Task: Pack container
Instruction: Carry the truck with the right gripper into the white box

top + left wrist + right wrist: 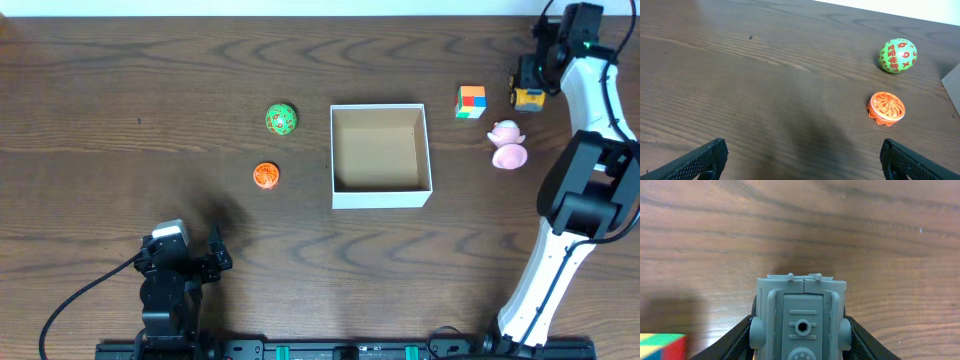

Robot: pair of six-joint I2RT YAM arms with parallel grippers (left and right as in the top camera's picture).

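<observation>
The container (381, 197), a square white-walled box with a brown inside, stands empty at mid-table; its corner shows in the left wrist view (954, 84). My right gripper (527, 86) is at the far right and is shut on a yellow and grey toy truck (527, 98). The toy's grey underside (800, 312) fills the space between the fingers (800, 342). My left gripper (215, 248) is open and empty at the front left (802, 160). It is well short of the orange disc toy (886, 107) and the green ball (897, 56).
The green ball (281, 119) and the orange disc (265, 175) lie left of the box. A colourful cube (470, 102) and a pink toy (508, 146) lie right of it. The cube's corner shows in the right wrist view (662, 346).
</observation>
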